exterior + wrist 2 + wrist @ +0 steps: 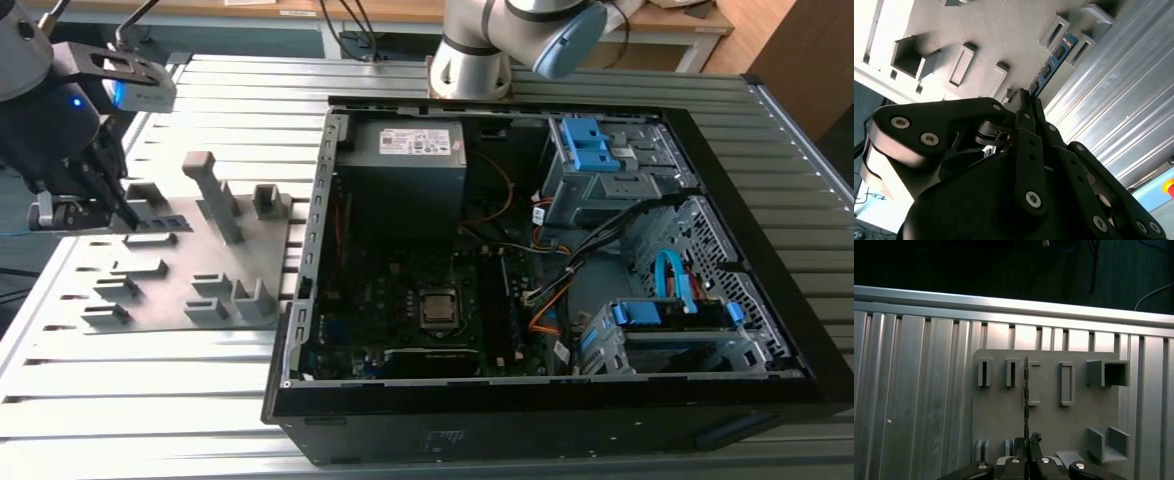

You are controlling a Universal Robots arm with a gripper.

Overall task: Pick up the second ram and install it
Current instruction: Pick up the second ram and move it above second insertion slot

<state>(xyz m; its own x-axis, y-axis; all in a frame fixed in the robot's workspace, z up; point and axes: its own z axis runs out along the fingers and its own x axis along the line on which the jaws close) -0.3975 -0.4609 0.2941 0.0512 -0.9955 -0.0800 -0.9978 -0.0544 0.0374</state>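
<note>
My gripper (110, 205) hangs over the gray holder tray (167, 290) at the exterior view's left. Its fingers are shut on the second ram (1053, 61), a thin bluish board with black chips. In the first wrist view the ram (1026, 390) stands edge-on as a dark line over the tray (999, 415), running out from the gripper (1027, 440). In the second wrist view the gripper (1028, 97) clamps one end, and the ram's far end lies between two gray blocks. I cannot tell whether the ram is clear of the tray.
An open computer case (307, 330) lies to the exterior view's right of the tray, with its motherboard (427, 300), power supply (400, 165) and blue drive cages (594, 150) exposed. The robot's base (470, 55) stands behind the case. The ribbed metal table (134, 400) ends just beyond the tray.
</note>
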